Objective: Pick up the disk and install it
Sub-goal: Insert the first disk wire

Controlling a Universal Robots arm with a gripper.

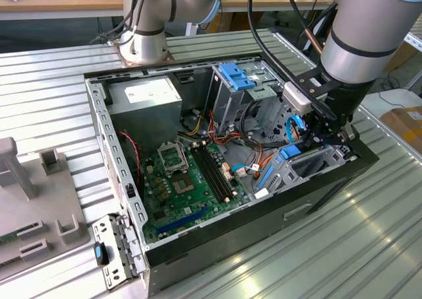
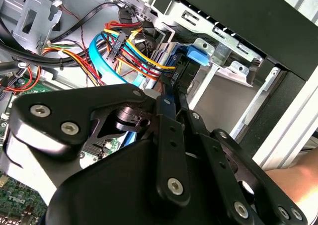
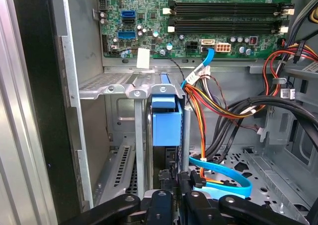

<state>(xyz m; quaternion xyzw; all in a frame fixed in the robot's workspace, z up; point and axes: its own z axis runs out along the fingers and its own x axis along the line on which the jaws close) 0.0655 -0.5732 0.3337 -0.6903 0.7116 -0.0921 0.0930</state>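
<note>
The gripper (image 3: 174, 192) is reaching down into the open computer case (image 1: 316, 197) at its front corner, and in both wrist views its two black fingers (image 2: 169, 98) are lying nearly together, holding nothing, with the disk (image 3: 166, 120) standing on edge directly ahead of the fingertips. In the first wrist view the disk's bright blue carrier is sitting between the upright metal rails of the drive bay (image 3: 119, 91), partly down inside that slot, with the fingertips touching its near end. In the second wrist view the same blue carrier (image 2: 196, 53) is showing just past the fingertips, against the bay's metal wall. Right beside the gripper a flat blue data cable (image 3: 223, 173) is curling across the perforated case floor, and a bundle of red, yellow and orange power wires (image 3: 201, 108) is running just next to the disk. Farther out from the gripper, the green motherboard (image 3: 198, 16) is lying flat with its long black memory slots (image 1: 212, 170). Beyond that, in the exterior view, a tall grey drive cage with a blue bracket (image 1: 234, 76) on top is standing behind the gripper, and well away across the case a large grey power-supply box (image 1: 148, 104) is filling the far corner. The case is resting on a ribbed metal table (image 1: 330, 259).
</note>
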